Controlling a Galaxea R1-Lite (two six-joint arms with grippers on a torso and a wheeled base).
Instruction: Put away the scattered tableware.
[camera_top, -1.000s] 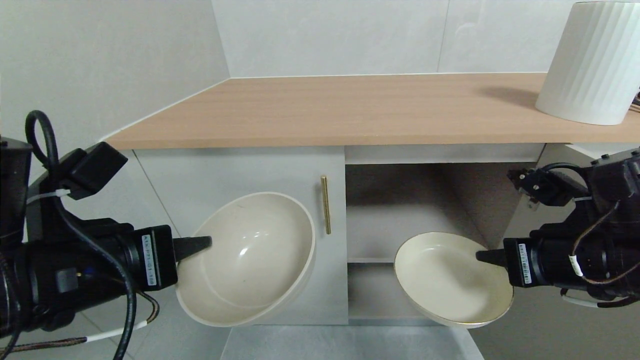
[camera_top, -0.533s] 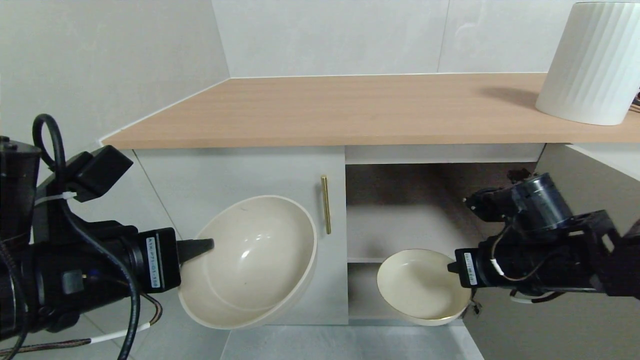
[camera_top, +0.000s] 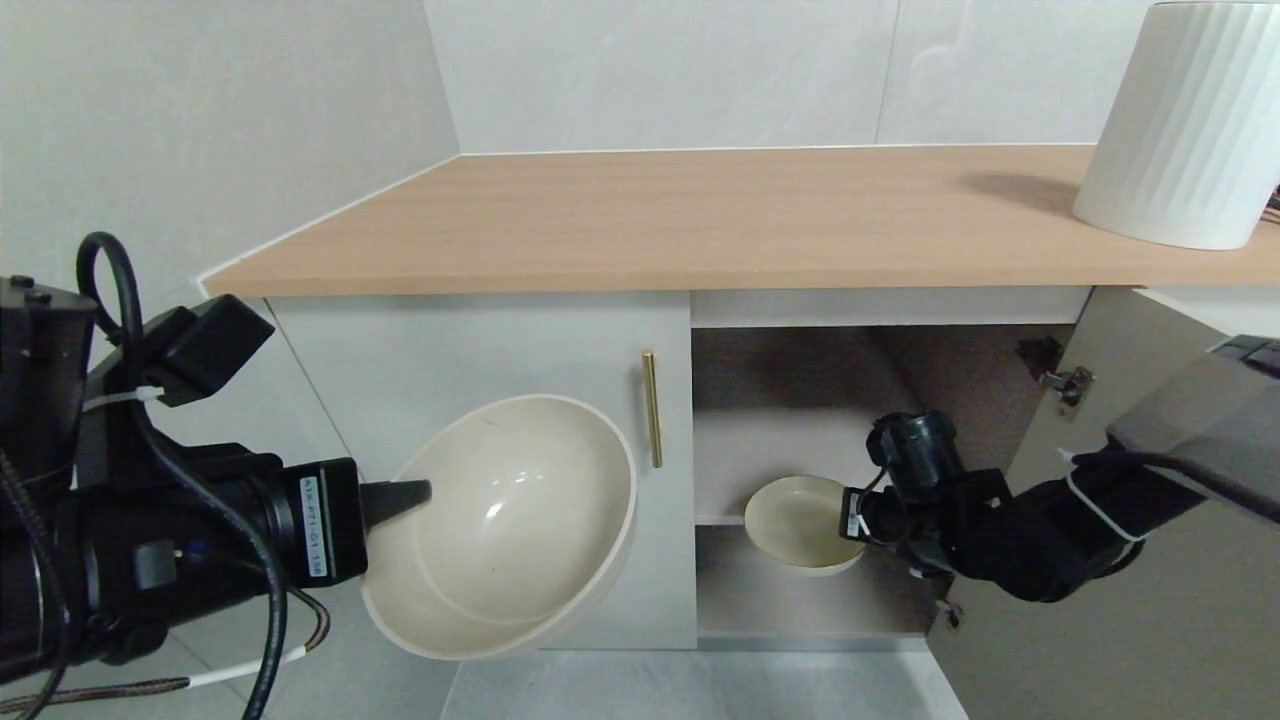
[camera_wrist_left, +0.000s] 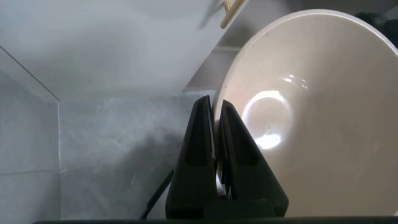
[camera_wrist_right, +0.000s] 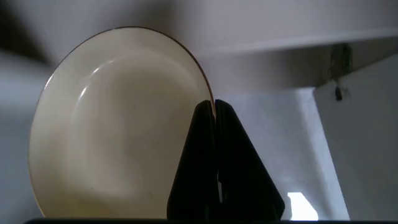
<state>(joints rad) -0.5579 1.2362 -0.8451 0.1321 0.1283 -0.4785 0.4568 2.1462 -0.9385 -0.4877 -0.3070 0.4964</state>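
The left hand (camera_top: 425, 490) is clenched on the rim of a large cream bowl (camera_top: 510, 525), one finger inside the rim and one outside, as the left wrist view shows. It holds the bowl tipped on edge, with the hollow facing up and outward, in front of the closed cupboard door (camera_top: 480, 350) and beside its gold handle (camera_top: 650, 408). A grip on the rim is probably the only sure way to hold so wide a bowl. Waiting to the left of the opening likely leaves the way free for the other arm.

To the right the cupboard stands open under the wooden bench (camera_top: 700, 220). The right hand (camera_top: 843, 518) reaches into it, grasping a cream plate (camera_top: 795, 520) by its gold-edged rim. The plate is at the level of the shelf (camera_top: 720, 520), and whether it rests on the shelf or hangs just clear of it cannot be told. Holding it by the near edge probably lets the plate go in first. The open door (camera_top: 1150, 520) hangs further right, and a white ribbed shade (camera_top: 1175, 125) stands on the bench above it.

Each arm has a white sticker near the wrist with small dark print. The bowl, plate and cupboard show no writing
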